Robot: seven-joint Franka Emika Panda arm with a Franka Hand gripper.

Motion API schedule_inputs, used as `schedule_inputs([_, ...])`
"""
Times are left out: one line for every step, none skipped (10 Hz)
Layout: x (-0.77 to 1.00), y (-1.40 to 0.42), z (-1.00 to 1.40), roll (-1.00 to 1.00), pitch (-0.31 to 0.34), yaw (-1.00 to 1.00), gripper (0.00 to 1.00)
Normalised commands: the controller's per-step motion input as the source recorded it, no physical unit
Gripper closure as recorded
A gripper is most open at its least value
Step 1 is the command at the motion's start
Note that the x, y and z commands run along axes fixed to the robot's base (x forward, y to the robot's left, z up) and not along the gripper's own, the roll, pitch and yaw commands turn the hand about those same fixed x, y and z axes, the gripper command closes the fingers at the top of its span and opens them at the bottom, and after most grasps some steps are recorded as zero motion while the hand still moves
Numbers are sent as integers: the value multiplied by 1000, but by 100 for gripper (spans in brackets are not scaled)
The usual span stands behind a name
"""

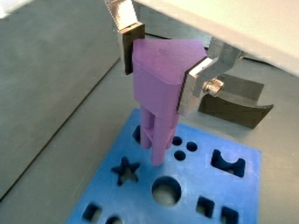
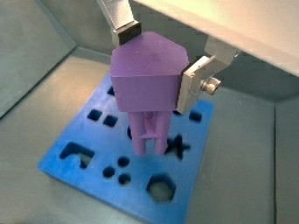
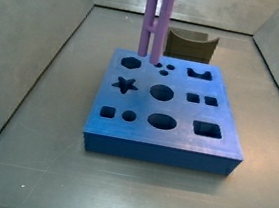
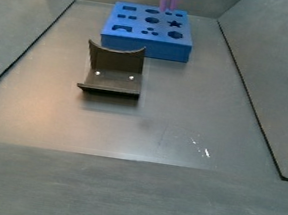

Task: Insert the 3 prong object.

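My gripper [image 1: 160,63] is shut on the wide top of the 3 prong object [image 1: 156,87], a purple block with three prongs below, and it shows the same way in both wrist views [image 2: 162,58]. The object [image 2: 149,87] hangs upright over the blue block [image 1: 187,188]. In a side view the object [image 3: 154,22] has its lower end right at the block's [image 3: 165,131] top, by the lobed hole [image 3: 135,65] near a far corner. I cannot tell whether the tips are in the hole. The gripper body is cut off at the top of both side views.
The blue block [image 4: 151,32] has several shaped holes, among them a star [image 3: 125,85] and a large round one [image 3: 161,122]. The dark fixture [image 4: 112,72] stands on the grey floor beside the block [image 3: 190,44]. Sloping grey walls [image 3: 38,78] enclose the floor.
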Motion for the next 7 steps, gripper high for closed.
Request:
schedule_inputs([0,334,-363,64,-41,-671,100])
schedule_inputs([71,309,-291,53,-13,-697,100])
schedule_inputs([180,277,-209,61,-1,-714,100])
schedule_inputs([291,240,-160,20,-43,-763,100])
schedule_inputs([440,177,-129,0,-73,-731,100])
schedule_inputs([526,180,-126,0,-66,-663,100])
schedule_inputs([574,197,-166,13,-34,-614,100])
